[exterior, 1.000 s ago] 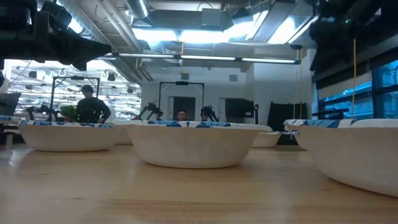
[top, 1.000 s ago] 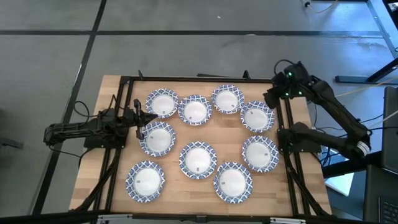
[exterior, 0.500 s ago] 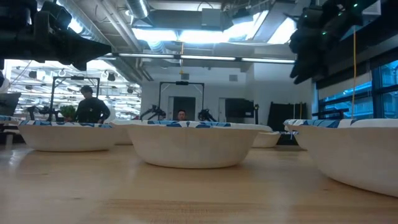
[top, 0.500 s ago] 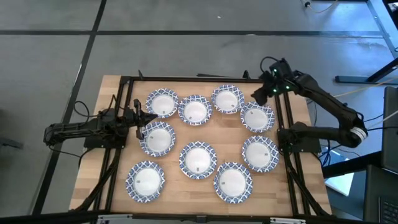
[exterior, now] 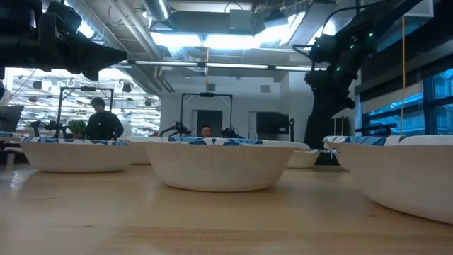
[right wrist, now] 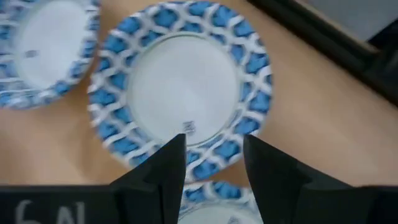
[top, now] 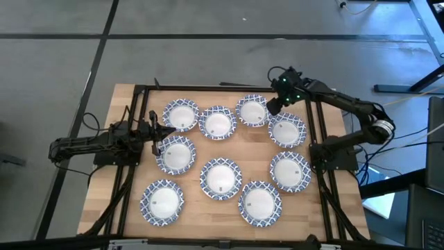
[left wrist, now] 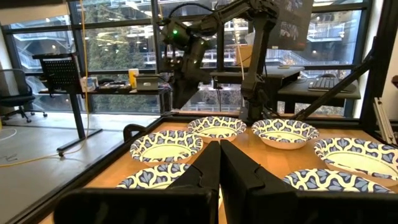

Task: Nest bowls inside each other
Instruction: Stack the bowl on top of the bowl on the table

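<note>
Several identical small bowls with white centres and blue-and-white patterned rims stand singly on their bases on the wooden table, none inside another. My right gripper (top: 274,105) (right wrist: 214,149) is open and hangs above the far-row bowl (top: 253,111) (right wrist: 180,93), over its right rim, touching nothing. The neighbouring bowl (top: 286,130) lies just to its right. My left gripper (top: 158,135) (left wrist: 219,158) is shut and waits at the left side, beside the bowl (top: 175,154).
A black frame (top: 316,139) runs round the table, with rails along the far edge and both sides. The bowls stand close together in three loose rows with narrow strips of bare wood (top: 198,156) between them. In the low view the right arm (exterior: 333,78) hangs over the far bowls.
My right arm has swung from the table's far right corner toward the left and has come down over the far-row bowls. Its gripper now hangs above the right rim of the far bowl. The bowls have kept still.
</note>
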